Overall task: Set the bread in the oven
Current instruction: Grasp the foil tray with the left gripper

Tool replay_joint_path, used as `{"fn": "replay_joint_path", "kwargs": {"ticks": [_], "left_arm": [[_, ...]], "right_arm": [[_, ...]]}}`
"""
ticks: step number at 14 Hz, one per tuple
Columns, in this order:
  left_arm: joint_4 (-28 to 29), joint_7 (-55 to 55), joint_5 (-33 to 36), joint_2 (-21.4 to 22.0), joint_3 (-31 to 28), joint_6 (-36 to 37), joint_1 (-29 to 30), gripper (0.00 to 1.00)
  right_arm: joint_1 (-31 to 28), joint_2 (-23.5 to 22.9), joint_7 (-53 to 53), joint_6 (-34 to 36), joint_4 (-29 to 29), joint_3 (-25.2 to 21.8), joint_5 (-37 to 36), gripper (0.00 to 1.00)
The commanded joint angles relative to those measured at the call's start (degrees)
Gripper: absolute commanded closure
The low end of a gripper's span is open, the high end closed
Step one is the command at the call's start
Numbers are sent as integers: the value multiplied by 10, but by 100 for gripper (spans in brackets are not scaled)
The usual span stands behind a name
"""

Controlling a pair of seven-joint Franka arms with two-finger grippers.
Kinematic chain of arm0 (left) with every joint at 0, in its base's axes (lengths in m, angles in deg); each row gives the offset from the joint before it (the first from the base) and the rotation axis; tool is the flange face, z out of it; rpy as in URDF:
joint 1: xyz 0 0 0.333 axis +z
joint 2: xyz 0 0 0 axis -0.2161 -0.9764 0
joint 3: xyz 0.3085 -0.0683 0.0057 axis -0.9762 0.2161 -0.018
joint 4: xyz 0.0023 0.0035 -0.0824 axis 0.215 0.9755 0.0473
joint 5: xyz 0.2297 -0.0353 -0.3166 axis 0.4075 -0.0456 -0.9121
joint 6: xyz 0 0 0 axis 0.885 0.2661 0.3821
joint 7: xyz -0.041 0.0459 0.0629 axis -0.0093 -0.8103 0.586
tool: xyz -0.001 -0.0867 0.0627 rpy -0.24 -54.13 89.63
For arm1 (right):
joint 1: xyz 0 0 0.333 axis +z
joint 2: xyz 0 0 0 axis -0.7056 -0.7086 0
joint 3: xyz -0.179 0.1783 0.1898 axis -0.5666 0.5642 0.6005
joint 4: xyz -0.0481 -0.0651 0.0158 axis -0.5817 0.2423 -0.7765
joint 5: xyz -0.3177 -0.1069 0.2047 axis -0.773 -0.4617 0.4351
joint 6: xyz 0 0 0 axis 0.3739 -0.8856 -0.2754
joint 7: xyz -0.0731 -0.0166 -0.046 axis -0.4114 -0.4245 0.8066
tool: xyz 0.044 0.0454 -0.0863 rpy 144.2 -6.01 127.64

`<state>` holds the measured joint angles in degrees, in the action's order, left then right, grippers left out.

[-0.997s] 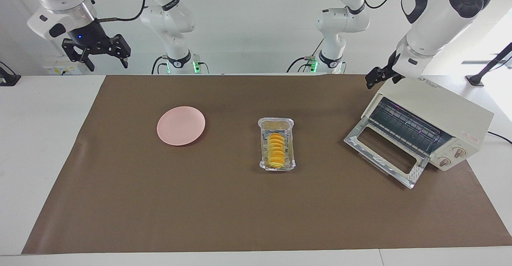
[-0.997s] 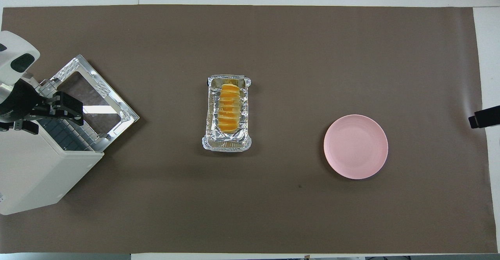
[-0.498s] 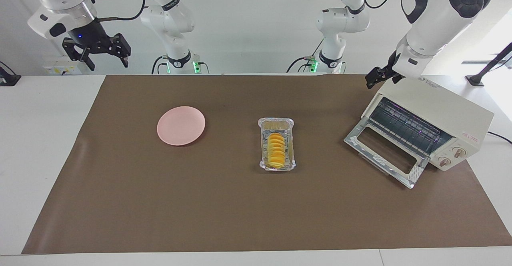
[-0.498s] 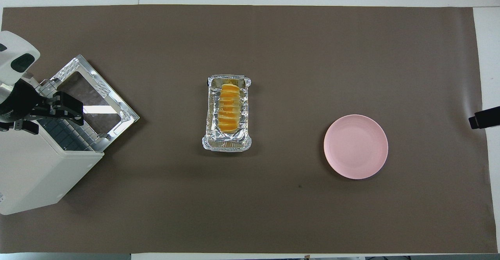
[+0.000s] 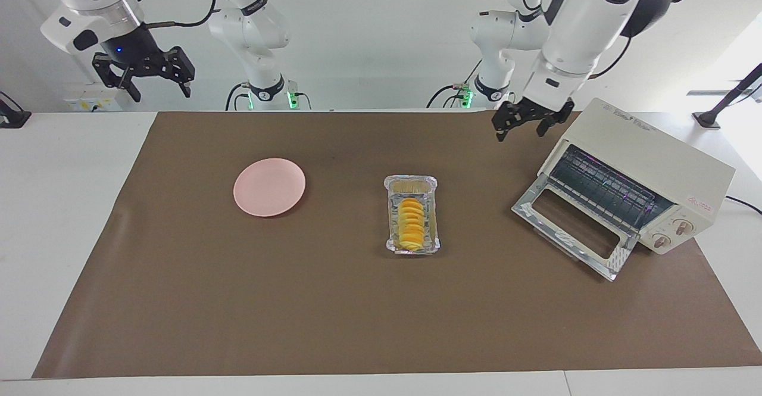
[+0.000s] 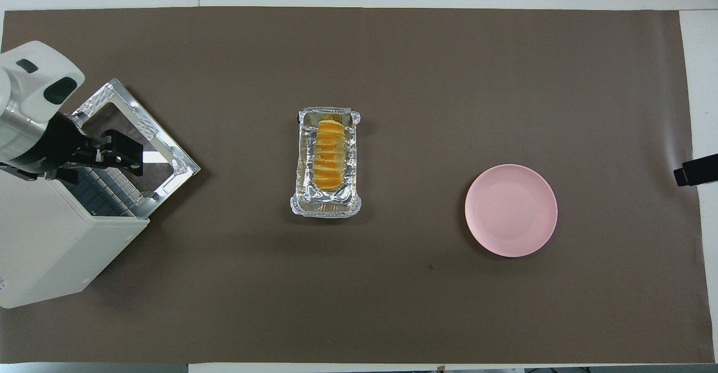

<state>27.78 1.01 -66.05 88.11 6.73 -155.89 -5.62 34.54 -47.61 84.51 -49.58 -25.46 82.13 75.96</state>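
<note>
Bread in foil tray, long axis toward robots, left gripper and right gripper released

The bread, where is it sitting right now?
The bread lies in the foil tray near the middle of the brown mat, between the pink plate and the open oven at the left arm's end.
</note>
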Motion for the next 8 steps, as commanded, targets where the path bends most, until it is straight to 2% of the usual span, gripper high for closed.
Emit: {"fn": "replay_joint_path", "kwargs": {"ticks": [1,3,7,8], "left_arm": [[21,-94,-10,-30,-8,-69,-94,0],[10,-178,-6,-91,-9,-134,-167,0],[7,-188,-4,-171,-9,-251,-202,0],[7,-185,1,-180,-9,-258,-200,0]], "right_arm": [[-3,11,13,6,-10,0,1,0],[-3,11,13,6,-10,0,1,0],[-3,11,13,6,-10,0,1,0],[-3,12,12,6,-10,0,1,0]]}}
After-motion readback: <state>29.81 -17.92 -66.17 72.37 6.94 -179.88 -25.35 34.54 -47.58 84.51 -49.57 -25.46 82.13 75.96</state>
